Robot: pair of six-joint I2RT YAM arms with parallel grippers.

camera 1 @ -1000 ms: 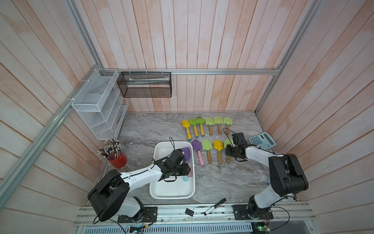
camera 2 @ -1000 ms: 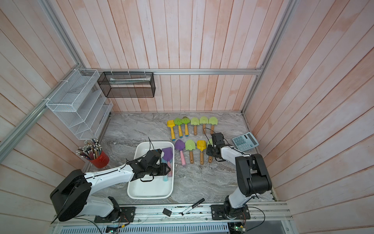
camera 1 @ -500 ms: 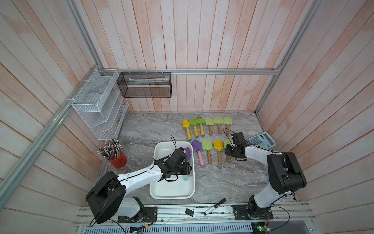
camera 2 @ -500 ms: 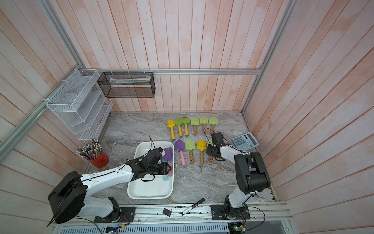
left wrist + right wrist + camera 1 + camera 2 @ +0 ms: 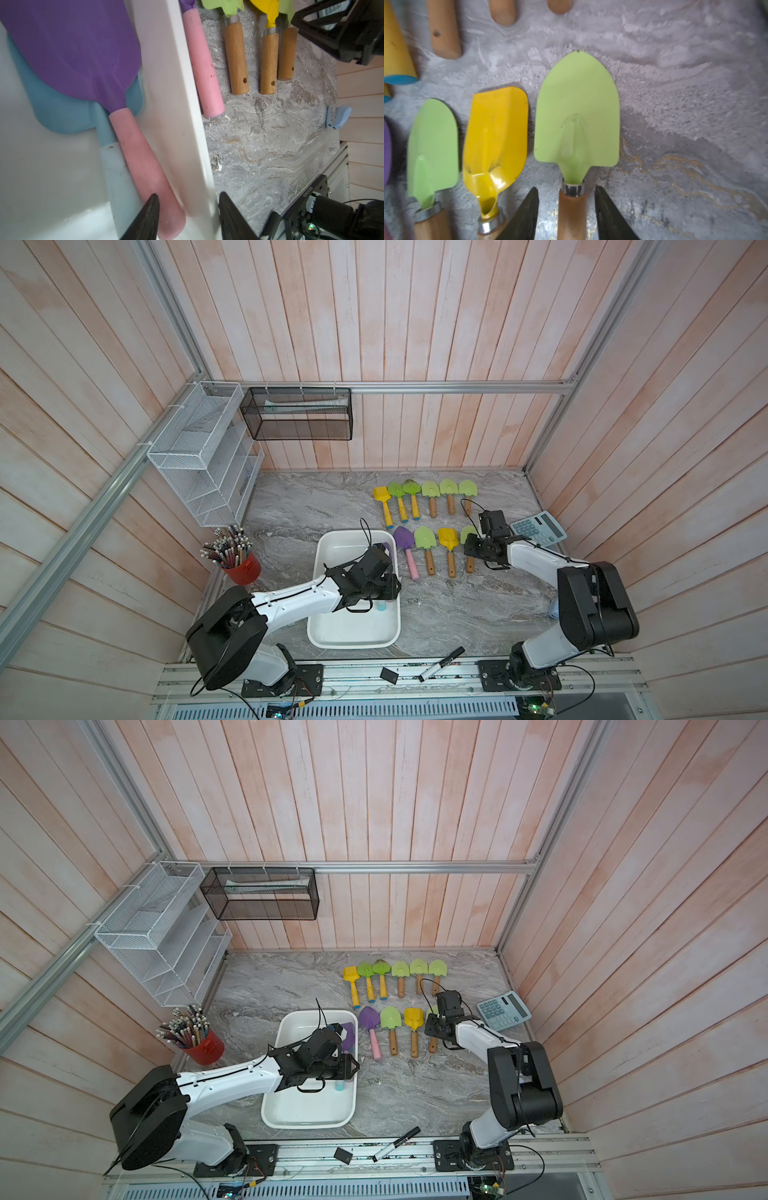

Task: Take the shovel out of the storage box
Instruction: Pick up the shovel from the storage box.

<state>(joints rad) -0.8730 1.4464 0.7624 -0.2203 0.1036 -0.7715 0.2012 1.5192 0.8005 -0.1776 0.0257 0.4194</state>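
Note:
The white storage box point(image 5: 353, 637) point(image 5: 307, 1121) lies at the front of the marble table. Inside it, against its right wall, a purple shovel point(image 5: 72, 52) point(image 5: 348, 1038) with a pink handle point(image 5: 145, 166) lies on top of a light blue shovel point(image 5: 62, 112). My left gripper point(image 5: 188, 197) point(image 5: 392, 590) point(image 5: 353, 1067) is low at that wall, open, with the pink handle's end and the box's rim point(image 5: 182, 124) between its jaws. My right gripper point(image 5: 566, 191) point(image 5: 467, 545) is open on either side of a green shovel's point(image 5: 577, 116) wooden handle, with a gap on both sides; the shovel lies on the table.
Two rows of green, yellow and purple shovels point(image 5: 426, 499) lie on the table right of the box. A calculator point(image 5: 538, 527) is beside the right arm. A red pencil cup point(image 5: 243, 568), white wire rack point(image 5: 199, 456) and black mesh basket point(image 5: 297, 414) stand at the left and back. A marker point(image 5: 440, 664) lies on the front rail.
The right gripper's jaws have opened off the green shovel's handle, which now rests on the table. The left arm has barely moved.

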